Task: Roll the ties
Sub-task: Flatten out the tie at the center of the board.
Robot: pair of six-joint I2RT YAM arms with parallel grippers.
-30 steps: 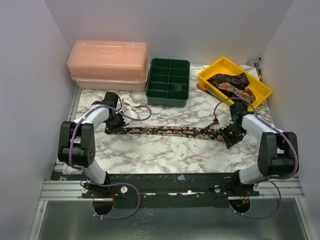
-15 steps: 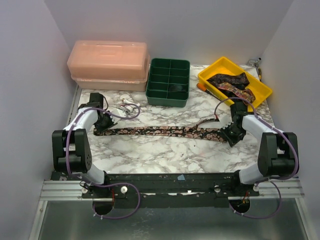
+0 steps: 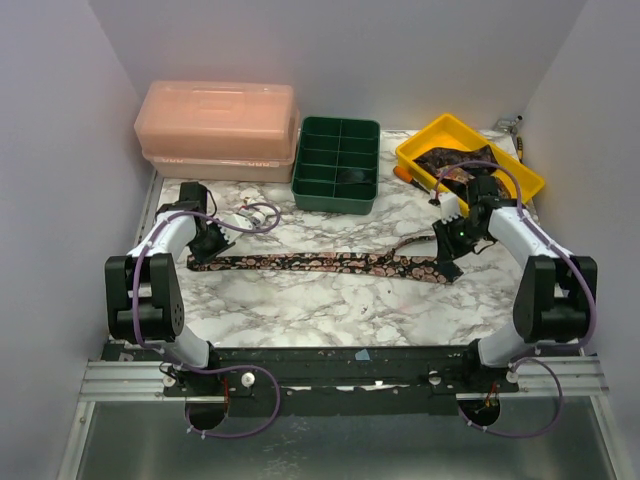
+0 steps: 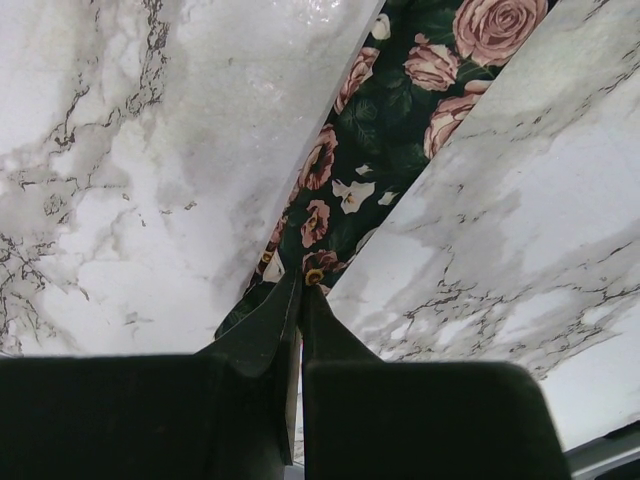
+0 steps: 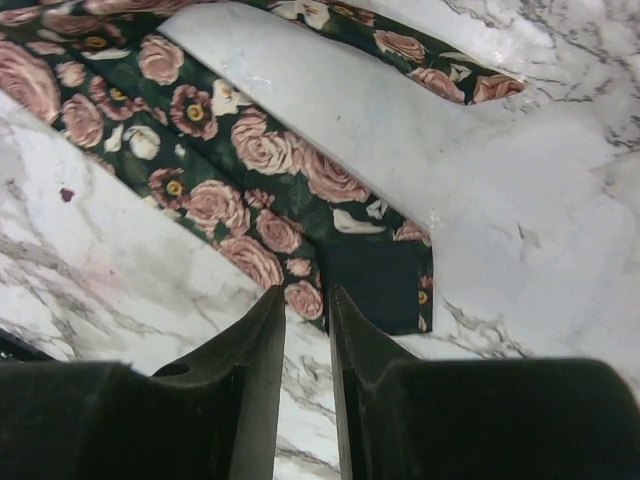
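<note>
On the white marble tabletop point(image 3: 330, 310), boxed in by pale walls, the tie point(image 3: 320, 263) lay stretched flat from side to side. My left gripper point(image 4: 300, 298) was pinched tight on its left end. My right gripper point(image 5: 307, 300) hung over its right end, jaws slightly apart, gripping nothing. A pink box point(image 3: 217, 130), green tray point(image 3: 335, 200) and yellow bin point(image 3: 423, 137) lined the far edge.

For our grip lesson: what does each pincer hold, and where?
Left pincer pinches the tie by its folded middle; right pincer holds nothing, open above the wide end.
</note>
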